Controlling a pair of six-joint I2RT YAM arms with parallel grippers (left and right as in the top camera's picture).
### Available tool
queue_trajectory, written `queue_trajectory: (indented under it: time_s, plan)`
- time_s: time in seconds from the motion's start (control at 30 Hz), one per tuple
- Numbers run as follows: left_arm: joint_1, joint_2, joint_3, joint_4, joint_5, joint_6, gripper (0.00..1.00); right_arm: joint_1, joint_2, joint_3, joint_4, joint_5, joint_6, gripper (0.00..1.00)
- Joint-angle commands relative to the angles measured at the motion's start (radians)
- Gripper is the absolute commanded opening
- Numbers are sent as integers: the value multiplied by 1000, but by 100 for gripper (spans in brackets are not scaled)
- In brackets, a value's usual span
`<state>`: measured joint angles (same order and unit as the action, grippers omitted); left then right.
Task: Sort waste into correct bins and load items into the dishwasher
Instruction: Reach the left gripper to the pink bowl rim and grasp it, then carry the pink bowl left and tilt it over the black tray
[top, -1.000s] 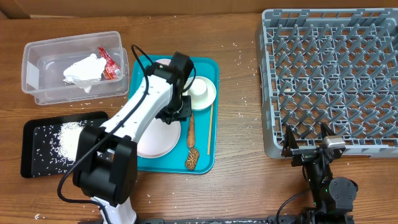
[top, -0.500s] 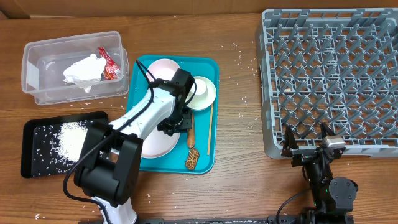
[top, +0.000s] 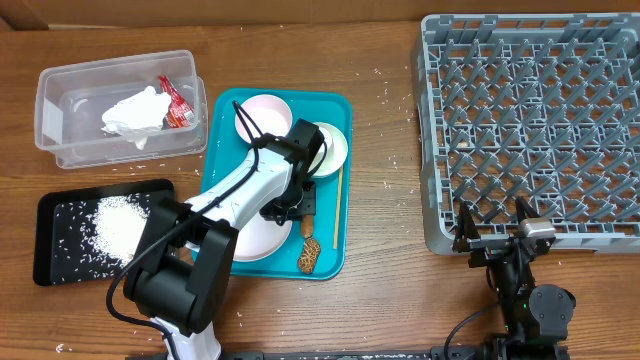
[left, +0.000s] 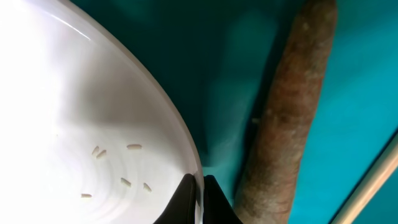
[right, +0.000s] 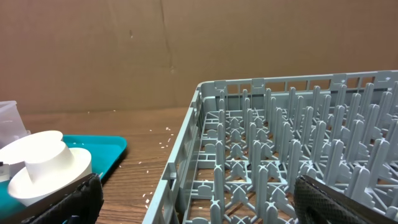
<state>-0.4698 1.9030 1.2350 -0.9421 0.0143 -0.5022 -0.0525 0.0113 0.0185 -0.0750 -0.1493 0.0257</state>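
Observation:
My left gripper (top: 290, 208) (left: 200, 194) is shut on the right rim of the large white plate (top: 252, 228) (left: 81, 124), which lies on the teal tray (top: 335, 240) with a few rice grains on it. The long brown scrap (top: 308, 207) (left: 287, 118) lies just right of the jaws. The lumpy brown scrap (top: 309, 256) is at the tray's front. The wooden stick (top: 338, 195) (left: 373, 177) lies right of the scraps. A smaller plate (top: 262, 112) and a cup on a plate (top: 325, 146) (right: 43, 158) sit at the tray's back. My right gripper (top: 493, 232) (right: 196, 199) is open beside the grey dish rack (top: 530, 120) (right: 280, 155).
The clear tub (top: 60, 110) at the back left holds the white napkin (top: 135, 110) and red-and-white wrappers (top: 175, 100). The black tray (top: 60, 255) at the front left holds a heap of rice (top: 115, 225). Rice grains are scattered on the wooden table (top: 385, 130).
My left gripper moved down and a little toward the front, to the large plate's edge, and now grips the rim beside the long scrap. The right arm has not moved.

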Motion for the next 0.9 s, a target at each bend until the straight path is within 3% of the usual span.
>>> queue_trajectory:
  time_s: [0.0,0.27,0.53,0.77,0.87]
  plan:
    - [-2,6,8,-43,5,-11,4,-6,-1,-10,4,10,-4,100]
    - [-2,4,185,-216,-8,-12,4,-6,-1,-10,4,10,-4,100]
    - [10,4,429,-391,-115,-18,4,-6,-1,-10,4,10,-4,100]
    - [134,0,564,-451,-101,-6,4,-6,-1,-10,4,10,-4,100]
    - [230,-14,595,-461,3,40,4,-6,-1,-10,4,10,-4,100]
